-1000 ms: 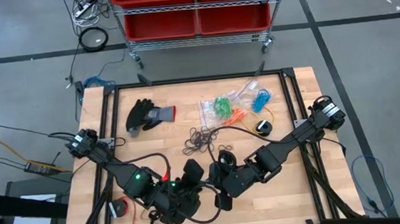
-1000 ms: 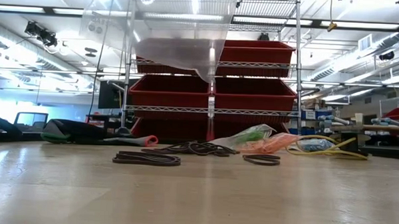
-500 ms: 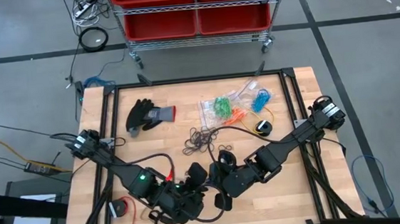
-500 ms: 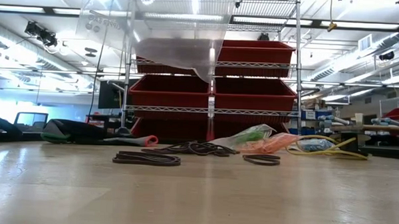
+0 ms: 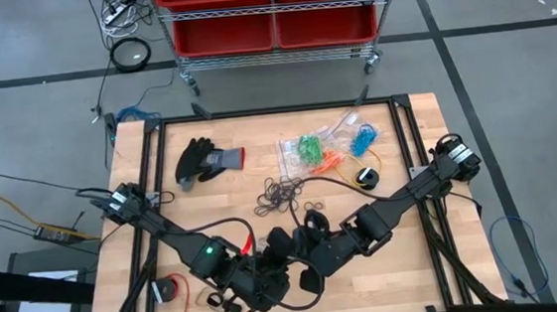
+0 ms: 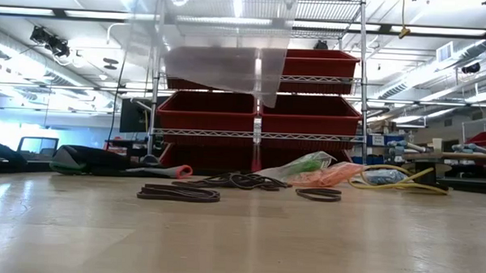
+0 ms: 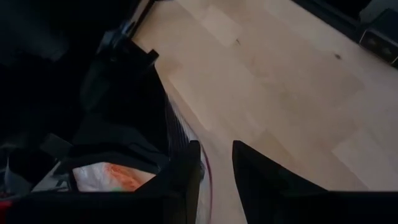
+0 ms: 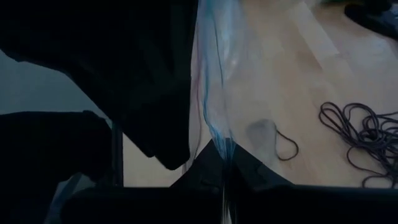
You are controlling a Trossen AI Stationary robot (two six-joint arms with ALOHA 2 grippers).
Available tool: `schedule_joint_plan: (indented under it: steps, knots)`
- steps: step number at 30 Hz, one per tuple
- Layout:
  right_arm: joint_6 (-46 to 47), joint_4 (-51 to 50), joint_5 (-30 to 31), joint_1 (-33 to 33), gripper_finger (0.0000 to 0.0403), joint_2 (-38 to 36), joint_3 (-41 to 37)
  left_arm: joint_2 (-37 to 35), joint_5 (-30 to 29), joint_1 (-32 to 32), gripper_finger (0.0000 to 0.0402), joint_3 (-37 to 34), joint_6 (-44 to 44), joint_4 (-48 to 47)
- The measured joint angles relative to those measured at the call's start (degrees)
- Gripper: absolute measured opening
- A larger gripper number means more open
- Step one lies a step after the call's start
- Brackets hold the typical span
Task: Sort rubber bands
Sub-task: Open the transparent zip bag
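From above we are seeing both arms folding in toward the near middle of the table (image 5: pixel 407 275), the left gripper (image 5: pixel 277 244) and the right gripper (image 5: pixel 310 235) meeting just beside each other, but that view is not letting us make out what they carry. The low view is supplying it: a clear plastic bag (image 6: pixel 218 46) is hanging in the air above the tabletop, its bottom edge well clear of the wood. The right wrist view is showing the right gripper (image 8: pixel 222 163) with its fingers pressed together on a thin edge of that clear bag (image 8: pixel 214 93), blue-tinted film running up from the pinch. The left wrist view is showing the left gripper (image 7: pixel 216 168) with a narrow gap between its fingers and an edge of film in that gap; whether it is truly clamping the film we cannot tell. The black rubber bands (image 5: pixel 279 192) are lying loose in a tangle at mid-table, just beyond the grippers, and the low view is showing two more flat black loops (image 6: pixel 178 193) nearer the camera. Green, orange and blue bands are sitting in small bags (image 5: pixel 328 147) farther back on the right, with a black glove (image 5: pixel 205 160) off to the left.
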Motion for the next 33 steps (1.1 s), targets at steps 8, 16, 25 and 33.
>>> schedule_joint_plan:
  steps: [8, 16, 25, 33]
  knots:
    - [0.12, 0.37, 0.45, -0.07, 0.0, 0.0, 0.0, 0.05, -3.87, 0.15, 0.0102, 0.02, -2.11, -3.22]
    - [0.65, -0.41, -0.18, -0.04, 0.0, 0.11, 0.0, 0.13, -4.21, 0.0, 0.0102, -0.02, -3.04, -4.33]
    - [2.36, -1.29, -1.23, 0.33, 0.0, 0.42, 0.07, 0.28, -8.18, -0.63, 0.0102, -0.11, -1.75, -3.09]
    - [2.36, -1.4, -1.21, 0.39, 0.0, 0.42, 0.07, 0.23, -9.6, -0.59, 0.0102, -0.11, 0.69, -0.38]
